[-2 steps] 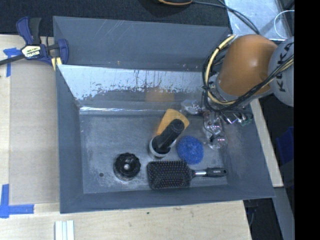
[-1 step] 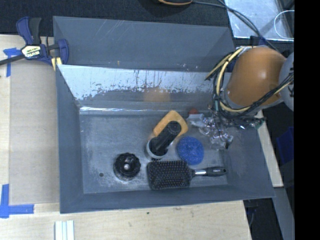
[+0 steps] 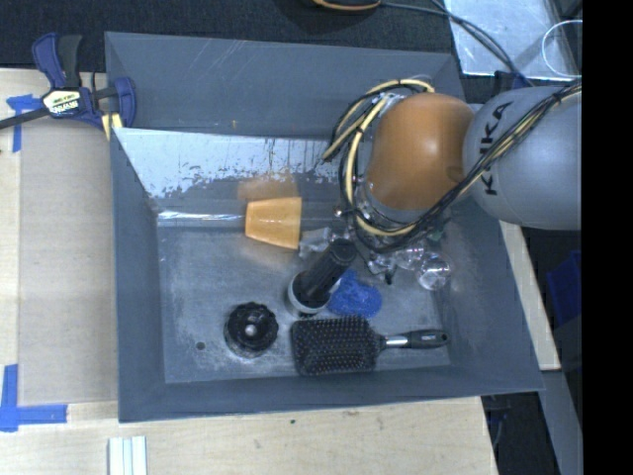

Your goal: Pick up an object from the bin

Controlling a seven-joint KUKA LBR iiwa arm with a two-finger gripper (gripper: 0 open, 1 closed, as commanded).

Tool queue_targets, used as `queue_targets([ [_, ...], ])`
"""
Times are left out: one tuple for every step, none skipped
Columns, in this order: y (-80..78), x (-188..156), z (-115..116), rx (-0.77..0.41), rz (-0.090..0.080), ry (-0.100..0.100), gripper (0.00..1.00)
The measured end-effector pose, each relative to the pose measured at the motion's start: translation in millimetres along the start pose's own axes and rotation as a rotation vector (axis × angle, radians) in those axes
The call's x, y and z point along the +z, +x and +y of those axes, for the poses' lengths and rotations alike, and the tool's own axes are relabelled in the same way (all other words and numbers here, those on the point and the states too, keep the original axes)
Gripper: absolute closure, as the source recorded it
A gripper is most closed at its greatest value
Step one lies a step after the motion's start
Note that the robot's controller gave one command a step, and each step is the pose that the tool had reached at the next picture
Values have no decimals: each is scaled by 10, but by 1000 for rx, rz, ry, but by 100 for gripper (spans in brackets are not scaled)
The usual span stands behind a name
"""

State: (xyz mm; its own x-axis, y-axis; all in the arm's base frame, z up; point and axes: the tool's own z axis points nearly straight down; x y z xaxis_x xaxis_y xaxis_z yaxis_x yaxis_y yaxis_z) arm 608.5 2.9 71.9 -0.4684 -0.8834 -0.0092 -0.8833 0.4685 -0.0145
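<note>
Gripper (image 3: 374, 248) is low over the bin's right-middle. I can't tell if it's spread or closed, since the orange wrist cover (image 3: 415, 156) hides it.
Nearest is the black tube-shaped cylinder (image 3: 318, 279), tilted, with its top end at the gripper. A blue crumpled piece (image 3: 354, 298) touches it, and clear crinkled plastic (image 3: 427, 268) lies right of the gripper. Farther out I see a black bristle hairbrush (image 3: 336, 345), a black round knob (image 3: 250, 327) and an orange plastic cup (image 3: 274, 222) on its side. The grey metal bin (image 3: 138, 295) has a scuffed floor. The arm (image 3: 529, 161) enters from the right, wrist pointing down.

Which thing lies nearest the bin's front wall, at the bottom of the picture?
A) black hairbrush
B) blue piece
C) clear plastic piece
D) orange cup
A: the black hairbrush lies along the floor's front edge. The orange cup lies by the back wall, with the blue piece and clear plastic piece between them.
</note>
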Motion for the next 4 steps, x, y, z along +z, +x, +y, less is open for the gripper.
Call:
queue_targets([
  [1259,-5,94,244,9,-4,100],
  [1237,-3,98,240,8,-4,100],
  [1233,-22,101,239,7,-4,100],
  [1237,-112,110,240,8,-8,100],
])
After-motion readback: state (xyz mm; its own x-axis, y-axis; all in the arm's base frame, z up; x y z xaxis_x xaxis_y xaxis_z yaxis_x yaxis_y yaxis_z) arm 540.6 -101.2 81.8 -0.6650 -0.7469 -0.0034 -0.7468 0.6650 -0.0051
